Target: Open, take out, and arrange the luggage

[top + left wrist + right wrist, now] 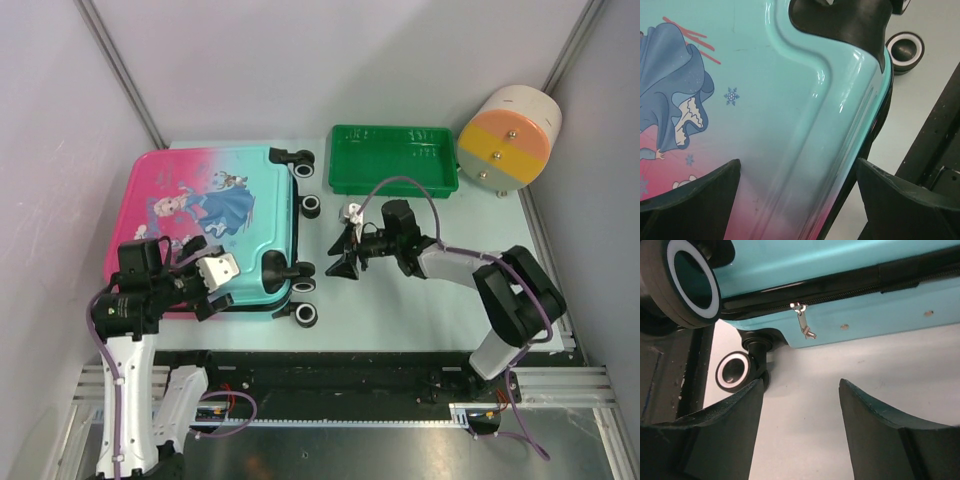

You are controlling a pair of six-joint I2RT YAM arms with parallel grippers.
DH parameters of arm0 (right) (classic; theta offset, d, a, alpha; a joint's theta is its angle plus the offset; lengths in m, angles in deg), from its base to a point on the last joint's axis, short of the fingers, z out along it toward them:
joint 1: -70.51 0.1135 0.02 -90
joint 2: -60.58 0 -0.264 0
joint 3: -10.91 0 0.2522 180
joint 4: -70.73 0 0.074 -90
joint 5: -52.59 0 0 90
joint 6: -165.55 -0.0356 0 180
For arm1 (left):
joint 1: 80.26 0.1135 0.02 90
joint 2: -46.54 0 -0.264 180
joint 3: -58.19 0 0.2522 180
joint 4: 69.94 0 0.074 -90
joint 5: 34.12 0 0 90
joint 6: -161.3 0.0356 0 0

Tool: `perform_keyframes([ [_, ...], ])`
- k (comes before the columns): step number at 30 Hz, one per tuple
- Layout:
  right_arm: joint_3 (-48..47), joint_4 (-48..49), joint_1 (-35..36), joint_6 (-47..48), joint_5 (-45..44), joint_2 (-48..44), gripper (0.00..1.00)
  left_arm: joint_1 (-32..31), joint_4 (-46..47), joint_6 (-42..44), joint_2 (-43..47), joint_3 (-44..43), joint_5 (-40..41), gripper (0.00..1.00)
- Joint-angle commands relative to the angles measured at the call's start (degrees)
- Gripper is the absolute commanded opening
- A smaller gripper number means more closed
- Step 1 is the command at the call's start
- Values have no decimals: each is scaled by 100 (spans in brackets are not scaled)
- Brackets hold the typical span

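Jaws, left gripper: spread wide, empty, above the near teal corner of the pink-to-teal hard-shell child's suitcase. Jaws, right gripper: partly spread, empty, low over the pale table, facing the suitcase's wheeled edge and small silver zipper pull. Suitcase: lying flat, zipped shut, table's left side.

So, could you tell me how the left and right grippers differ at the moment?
The left gripper is above the suitcase, the right gripper low over the table beside its wheels. The left's jaws stand wider than the right's. The right faces the zipper pull, the left the printed shell. Both hold nothing.
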Motion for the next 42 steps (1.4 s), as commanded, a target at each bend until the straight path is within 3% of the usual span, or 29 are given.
perform_keyframes([
  [1,338,1993,251,-339,-115,217,66,-40,-631,322,-167,203,289,100],
  [8,489,3927,822,-603,-414,1061,63,-31,125,-240,-588,239,79,96],
  [19,191,4570,963,-805,-1029,1799,63,-31,275,-284,-817,221,-45,96],
  [24,-38,4632,998,-893,-1091,2054,57,-31,345,-346,-774,300,-106,96],
  [29,-135,4746,1077,-1016,-1214,2134,33,-31,555,-503,-756,414,-98,96],
  [32,-126,4694,1077,-1148,-1161,2099,38,-31,670,-539,-730,511,-159,96],
  [35,-109,4650,1069,-1157,-1126,2055,3,-31,758,-653,-799,494,-159,95],
  [36,-91,4641,1069,-1174,-1126,2037,0,-40,802,-706,-826,493,-142,94],
  [41,268,4509,990,-1385,-1108,1686,0,-40,1521,-1443,-896,598,51,88],
  [42,487,4501,972,-1420,-1161,1599,0,-31,1740,-1653,-879,642,270,83],
])
